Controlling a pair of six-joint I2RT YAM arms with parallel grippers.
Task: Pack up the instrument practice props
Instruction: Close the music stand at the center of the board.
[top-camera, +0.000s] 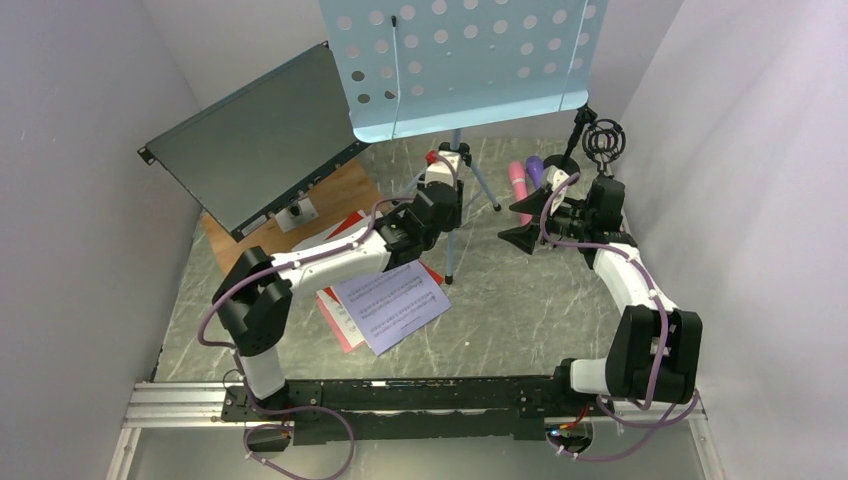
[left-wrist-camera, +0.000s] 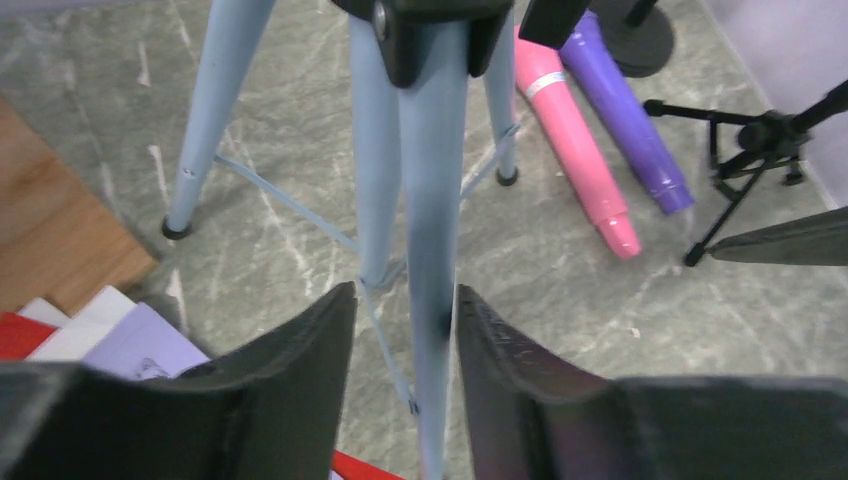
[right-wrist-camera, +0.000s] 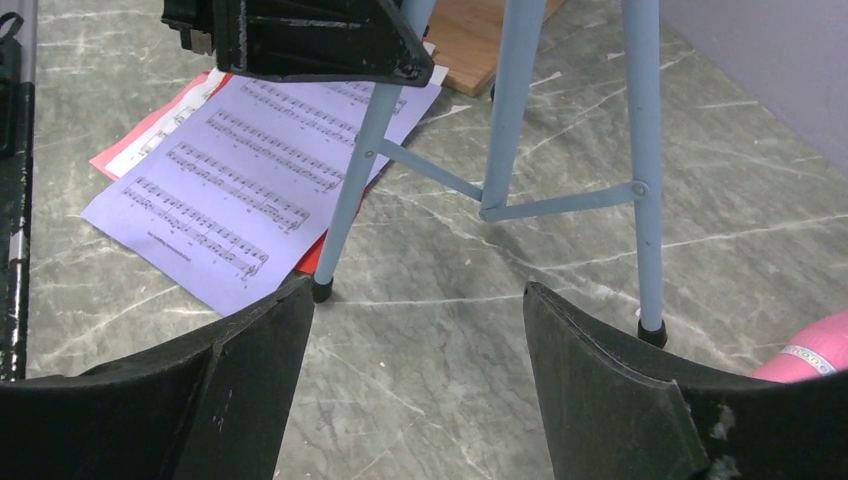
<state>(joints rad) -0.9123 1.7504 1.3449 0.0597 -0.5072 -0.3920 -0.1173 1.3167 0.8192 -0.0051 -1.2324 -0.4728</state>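
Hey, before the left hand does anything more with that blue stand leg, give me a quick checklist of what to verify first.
1. Left hand straddles the tripod leg: ok.
2. Left hand closed snug on that leg: not ok, a gap shows on one side.
3. Right hand free to help: ok, open and holding nothing.
4. Music rack standing on its legs: ok.
5. Pink microphone and purple microphone apart from that leg: ok.
6. Sheet-music page free of that leg's foot: cannot tell, the foot stands right at its edge.
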